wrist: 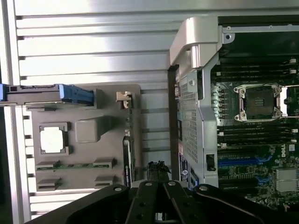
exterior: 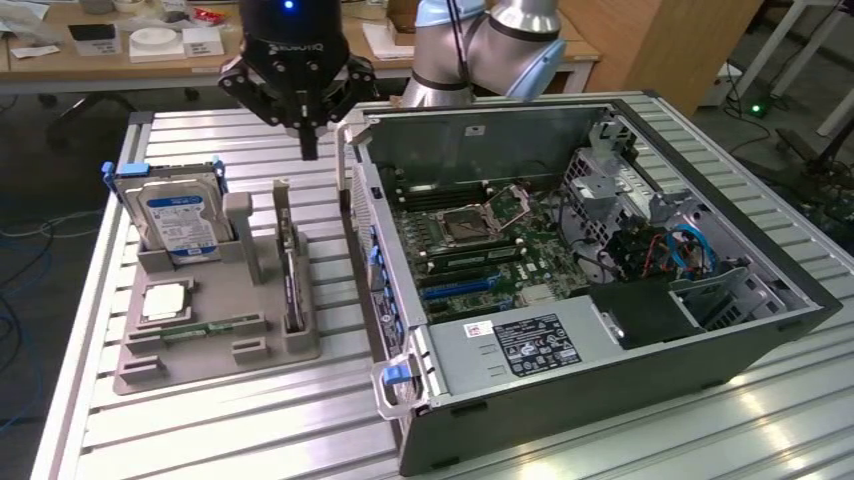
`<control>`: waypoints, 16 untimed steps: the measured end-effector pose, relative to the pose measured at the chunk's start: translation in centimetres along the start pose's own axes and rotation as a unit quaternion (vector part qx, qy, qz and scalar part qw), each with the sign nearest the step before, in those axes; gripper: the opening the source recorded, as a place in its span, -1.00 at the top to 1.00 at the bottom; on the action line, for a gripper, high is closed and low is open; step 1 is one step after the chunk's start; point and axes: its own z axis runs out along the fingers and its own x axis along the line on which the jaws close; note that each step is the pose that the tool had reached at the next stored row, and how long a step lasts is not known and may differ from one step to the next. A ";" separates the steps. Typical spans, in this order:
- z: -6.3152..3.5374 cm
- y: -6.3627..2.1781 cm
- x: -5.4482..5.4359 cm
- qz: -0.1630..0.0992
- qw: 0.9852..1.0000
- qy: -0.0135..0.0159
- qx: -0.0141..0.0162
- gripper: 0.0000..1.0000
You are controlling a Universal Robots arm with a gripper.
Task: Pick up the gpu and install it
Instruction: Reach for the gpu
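Worktop (exterior: 240, 430) first, ribbed aluminium, and right at the front sits the open computer case (exterior: 747, 350), side panel off, motherboard (exterior: 467, 240) bare inside. Just beside it, on the exterior view's left, is the grey holder (exterior: 200, 360): memory stick (exterior: 214, 327) standing on its long edge near the front, processor chip (exterior: 163, 300) behind that, hard drive (exterior: 176, 222) upright at the back.

And there's the one that matters: the gpu (exterior: 290, 280), standing on its edge in the holder's slot on the side nearest the case, untouched. Its long axis runs away from the camera, front to back, roughly parallel to the case wall, with the pale bracket (wrist: 124, 97) at the far end.

Further back and higher up, the gripper (exterior: 310, 150) hangs over the worktop, jaws pressed together, nothing in them. Now the key line: the card lies below the jaws and toward the camera. Its bracket end is the part closest to them, and the jaws sit a shade toward the case from the card's line. Behind all that, cluttered office desks (exterior: 134, 45).
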 end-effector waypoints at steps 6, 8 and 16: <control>-0.03 -0.13 1.7 -0.001 1.000 0.000 0.000 0.79; -0.04 -0.17 2.3 -0.001 1.000 0.000 0.000 0.79; -0.06 -0.28 3.8 -0.001 1.000 0.000 0.000 0.79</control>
